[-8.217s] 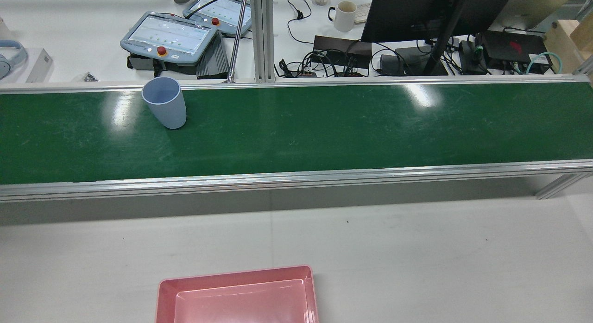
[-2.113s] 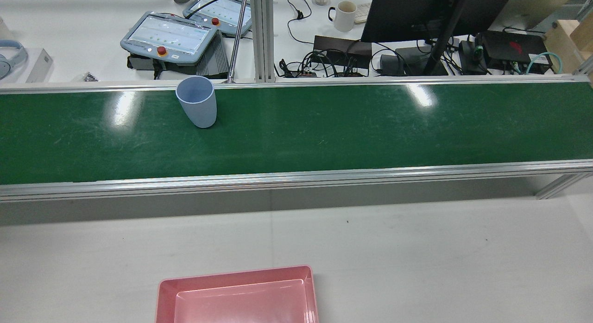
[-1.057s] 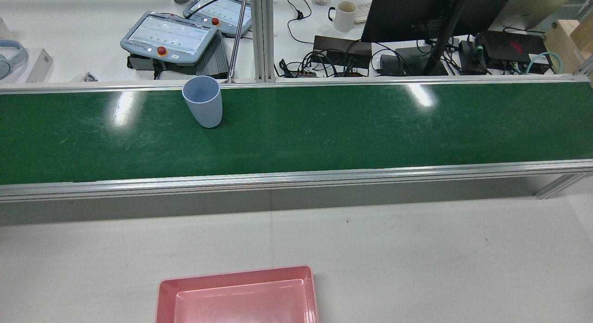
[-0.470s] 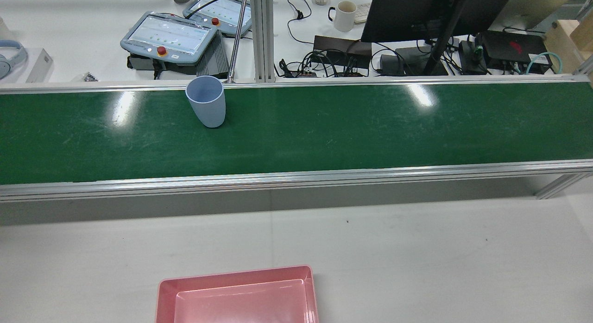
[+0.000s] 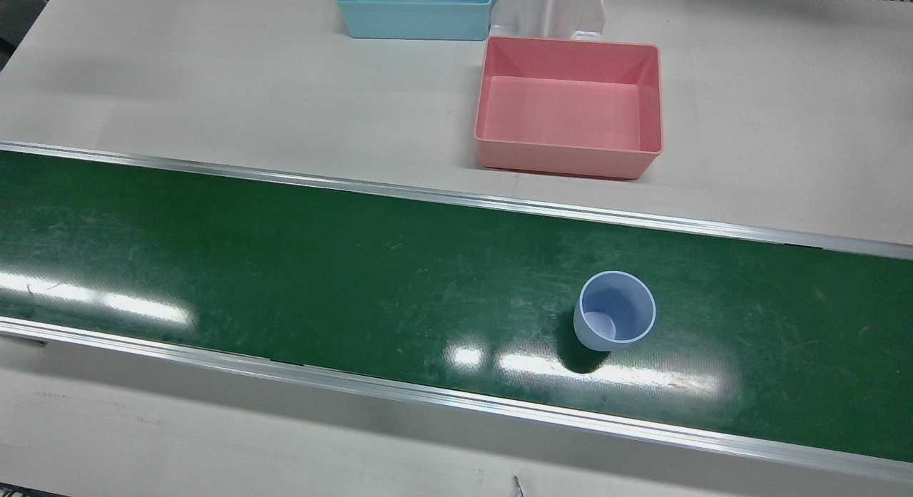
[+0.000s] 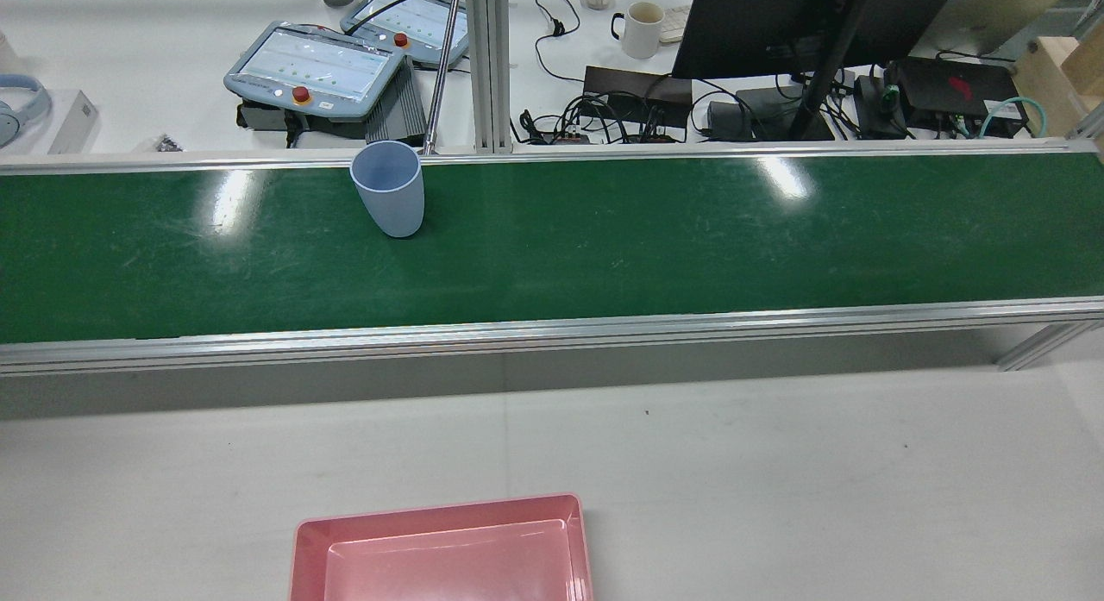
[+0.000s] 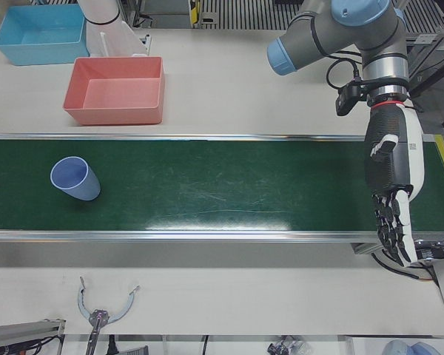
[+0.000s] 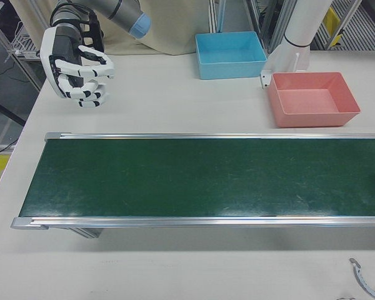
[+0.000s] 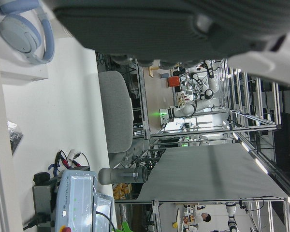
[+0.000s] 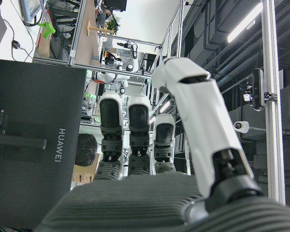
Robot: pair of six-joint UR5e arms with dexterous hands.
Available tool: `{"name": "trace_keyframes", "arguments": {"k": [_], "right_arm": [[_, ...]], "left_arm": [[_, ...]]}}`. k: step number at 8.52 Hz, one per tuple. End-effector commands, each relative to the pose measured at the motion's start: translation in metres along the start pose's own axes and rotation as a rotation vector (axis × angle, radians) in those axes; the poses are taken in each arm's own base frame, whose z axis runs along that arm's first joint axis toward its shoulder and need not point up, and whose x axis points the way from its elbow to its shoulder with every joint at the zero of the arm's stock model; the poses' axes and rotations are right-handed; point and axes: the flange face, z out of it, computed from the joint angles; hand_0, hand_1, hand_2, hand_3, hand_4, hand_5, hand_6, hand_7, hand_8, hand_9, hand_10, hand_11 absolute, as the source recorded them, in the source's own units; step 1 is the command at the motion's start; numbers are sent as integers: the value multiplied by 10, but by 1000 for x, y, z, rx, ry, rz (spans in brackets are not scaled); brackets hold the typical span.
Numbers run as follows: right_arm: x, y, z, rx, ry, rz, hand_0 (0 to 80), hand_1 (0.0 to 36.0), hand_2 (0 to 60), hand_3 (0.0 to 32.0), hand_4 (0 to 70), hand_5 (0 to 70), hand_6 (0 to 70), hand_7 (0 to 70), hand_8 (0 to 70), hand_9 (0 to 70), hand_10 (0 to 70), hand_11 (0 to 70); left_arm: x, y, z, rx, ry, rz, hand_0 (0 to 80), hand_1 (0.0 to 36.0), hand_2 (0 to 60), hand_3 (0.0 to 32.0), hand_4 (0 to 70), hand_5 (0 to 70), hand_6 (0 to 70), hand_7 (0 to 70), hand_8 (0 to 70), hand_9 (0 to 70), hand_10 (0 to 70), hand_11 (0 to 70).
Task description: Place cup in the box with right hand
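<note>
A pale blue cup point(image 5: 615, 311) point(image 6: 390, 191) point(image 7: 75, 179) stands upright on the green conveyor belt point(image 5: 321, 269), on the side far from the robot. The pink box point(image 5: 567, 158) point(image 6: 435, 508) point(image 7: 115, 115) sits empty on the white table beside the belt. My right hand point(image 8: 78, 65) hovers over the table past the belt's other end, far from the cup, fingers curled but apart, holding nothing. My left hand point(image 7: 391, 194) hangs over the belt's opposite end, fingers pointing down, holding nothing.
A blue box point(image 5: 414, 16) point(image 8: 231, 59) stands next to the pink one, with a white arm pedestal point(image 5: 549, 8) between them. Beyond the belt lie teach pendants point(image 6: 315, 66), a monitor point(image 6: 776, 23), cables and a mug point(image 6: 641, 28).
The cup has ridden the belt to the right in the rear view, still upright. No hand appears in that view at any time.
</note>
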Motion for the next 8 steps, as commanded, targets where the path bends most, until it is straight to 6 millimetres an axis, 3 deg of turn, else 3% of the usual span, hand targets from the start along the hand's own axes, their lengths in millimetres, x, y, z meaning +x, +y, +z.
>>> {"name": "trace_keyframes", "arguments": {"k": [1, 8], "right_arm": [[0, 0, 0, 0, 0, 0, 800, 360, 364, 0, 334, 210, 224, 700, 450, 572, 343, 517], [0, 0, 0, 0, 0, 0, 800, 360, 360, 0, 326, 210, 222, 700, 449, 570, 343, 517]], "left_arm": [[0, 0, 0, -1, -1, 0, 0, 0, 0, 0, 0, 0, 0, 0, 0, 0, 0, 0], [0, 0, 0, -1, -1, 0, 0, 0, 0, 0, 0, 0, 0, 0, 0, 0, 0, 0]]}}
